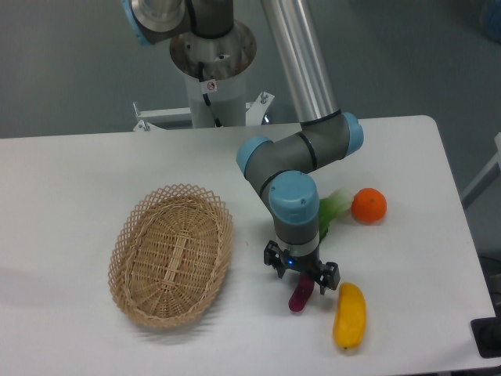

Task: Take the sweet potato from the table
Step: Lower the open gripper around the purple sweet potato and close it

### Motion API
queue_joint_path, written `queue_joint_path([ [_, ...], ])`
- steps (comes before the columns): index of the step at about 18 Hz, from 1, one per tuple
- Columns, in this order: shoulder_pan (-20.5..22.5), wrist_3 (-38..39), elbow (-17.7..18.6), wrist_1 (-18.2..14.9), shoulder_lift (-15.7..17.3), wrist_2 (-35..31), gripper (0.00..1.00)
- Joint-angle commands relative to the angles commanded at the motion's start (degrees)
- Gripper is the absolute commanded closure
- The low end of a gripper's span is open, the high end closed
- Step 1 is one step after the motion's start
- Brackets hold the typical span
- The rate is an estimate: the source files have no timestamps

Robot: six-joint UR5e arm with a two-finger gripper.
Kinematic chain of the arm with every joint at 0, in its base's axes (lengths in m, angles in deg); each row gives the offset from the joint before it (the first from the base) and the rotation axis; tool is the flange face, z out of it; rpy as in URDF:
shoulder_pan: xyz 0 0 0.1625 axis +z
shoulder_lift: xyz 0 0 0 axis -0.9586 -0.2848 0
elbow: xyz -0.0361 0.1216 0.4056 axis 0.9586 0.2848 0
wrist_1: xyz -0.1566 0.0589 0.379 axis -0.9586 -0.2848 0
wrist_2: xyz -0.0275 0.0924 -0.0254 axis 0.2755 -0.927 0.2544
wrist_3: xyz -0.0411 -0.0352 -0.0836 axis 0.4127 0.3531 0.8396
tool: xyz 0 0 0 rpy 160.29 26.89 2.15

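The claw (300, 280) sits low over the sweet potato (299, 297) on the surface (78, 180), fingers straddling it, grip unclear; closing and lifting seem next.

Small slim dark magenta sweet potato (299, 298), lying on the white bench (70, 204), upper end hidden under the arm

No readable text, brand names or numbers appear anywhere in this view. The only sign-like mark is a small round sticker (210, 85) with a red ring on the robot's white base column (211, 78), too small to make out what it shows.
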Motion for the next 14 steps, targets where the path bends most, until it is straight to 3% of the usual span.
queue_joint_path([
  [2,0.0,0.0,0.0,-0.1,0.1,0.0,0.20],
  [5,0.0,-0.1,0.1,0.0,0.0,0.0,0.25],
  [14,0.0,-0.7,-0.6,0.0,0.3,0.1,0.54],
])
